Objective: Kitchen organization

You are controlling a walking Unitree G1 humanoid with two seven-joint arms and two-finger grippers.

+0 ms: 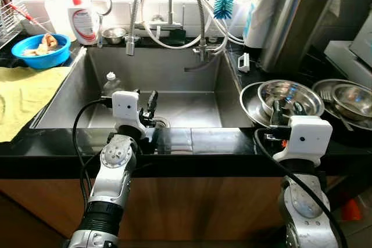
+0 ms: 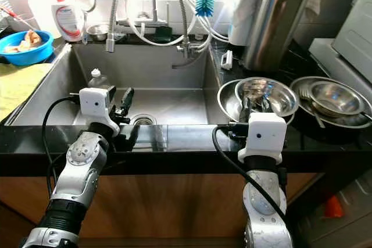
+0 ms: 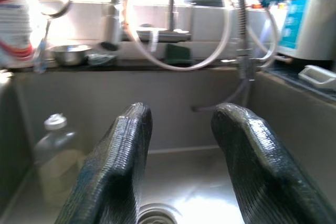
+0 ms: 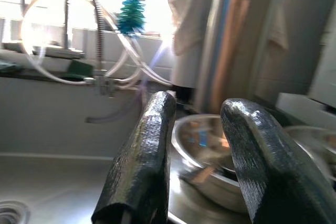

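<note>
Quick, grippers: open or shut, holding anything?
Left gripper: open, empty, over the sink.
Right gripper: open, empty, near the steel bowls.

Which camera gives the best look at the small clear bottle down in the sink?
The left wrist view: the clear bottle is large there, white cap visible, beside the left hand. Both eye views show it small against the sink's left wall.

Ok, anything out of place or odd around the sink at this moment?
One thing: a small clear bottle with a white cap stands inside the sink, at its left wall, rather than on the counter. The stacked steel bowls on the right sit slightly tilted. Both the left gripper and the right gripper are open and hold nothing.
</note>
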